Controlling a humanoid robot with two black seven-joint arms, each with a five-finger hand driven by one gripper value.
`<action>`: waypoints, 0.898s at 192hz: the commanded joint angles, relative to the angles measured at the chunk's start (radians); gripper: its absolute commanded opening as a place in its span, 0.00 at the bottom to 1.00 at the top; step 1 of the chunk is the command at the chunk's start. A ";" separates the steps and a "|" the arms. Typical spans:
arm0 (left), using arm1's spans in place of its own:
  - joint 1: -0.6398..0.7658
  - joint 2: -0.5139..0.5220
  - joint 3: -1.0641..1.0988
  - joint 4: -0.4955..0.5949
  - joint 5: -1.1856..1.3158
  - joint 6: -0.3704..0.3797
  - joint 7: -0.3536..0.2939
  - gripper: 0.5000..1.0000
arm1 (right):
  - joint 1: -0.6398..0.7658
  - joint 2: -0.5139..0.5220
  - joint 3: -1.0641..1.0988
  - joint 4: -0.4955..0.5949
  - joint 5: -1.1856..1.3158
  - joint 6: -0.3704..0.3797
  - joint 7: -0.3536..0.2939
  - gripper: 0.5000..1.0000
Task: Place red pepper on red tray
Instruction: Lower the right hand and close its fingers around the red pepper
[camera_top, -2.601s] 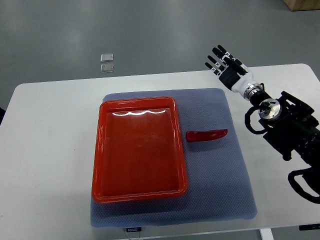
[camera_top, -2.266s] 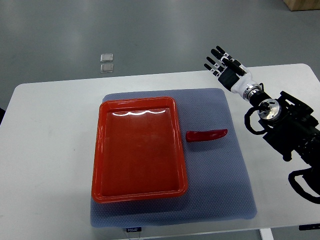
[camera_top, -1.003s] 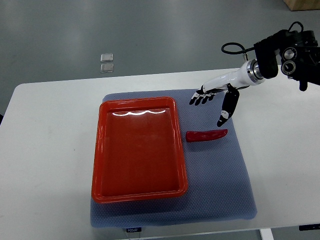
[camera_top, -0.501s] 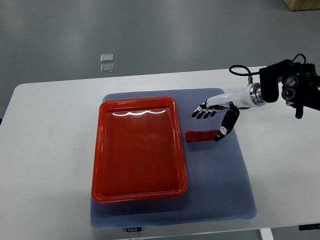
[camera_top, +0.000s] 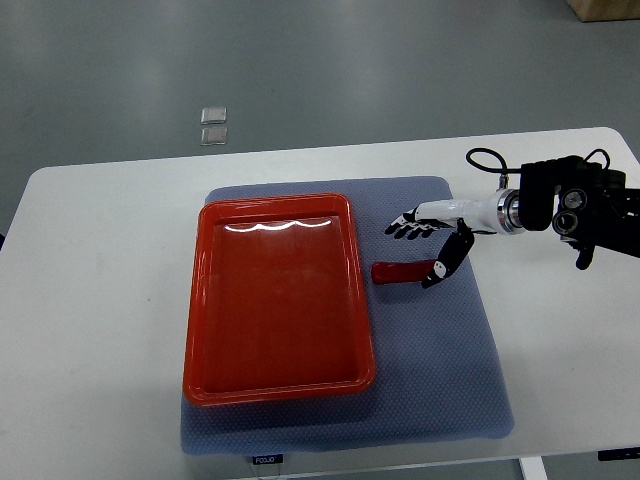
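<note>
From my remote station I looked steeply down on a white desk (camera_top: 110, 260) with rounded corners, standing on a grey floor (camera_top: 300, 60). On that floor, beyond the far edge of the desk, lay two small pale square tiles (camera_top: 213, 124), one just behind the other.

A blue-grey textured mat (camera_top: 430, 380) covered the middle of the desk. On the left part of the mat sat the red tray (camera_top: 205, 300), a rectangular tray with raised rims and rounded corners, its long sides running away from me. Its inside showed only bare red surface with a streak of glare near the far rim.

Just to the right of the tray, apart from its right rim and lying flat on the mat, was the red pepper (camera_top: 395, 272), a slim dark-red shape stretched left to right. Only its left part was visible to me; the right end was hidden under the thumb.

The right hand (camera_top: 428, 238) reached in from the right edge, its white forearm leading back to a black wrist unit with a looped cable. Its four fingers (camera_top: 404, 227) were spread and pointed left, just beyond the pepper, while the black thumb (camera_top: 440, 264) angled down over the pepper's right end. I could not tell whether the thumb touched it. The hand was not closed around anything.
</note>
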 joint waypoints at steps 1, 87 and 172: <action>0.000 0.000 0.000 0.000 0.000 0.000 0.000 1.00 | -0.021 0.016 0.000 -0.001 -0.003 -0.028 0.001 0.83; 0.000 0.000 0.000 0.000 0.000 0.000 0.000 1.00 | -0.063 0.027 0.008 -0.006 -0.018 -0.062 0.008 0.72; 0.000 0.000 0.000 0.000 0.000 0.000 0.000 1.00 | -0.097 0.063 0.008 -0.034 -0.065 -0.101 0.013 0.18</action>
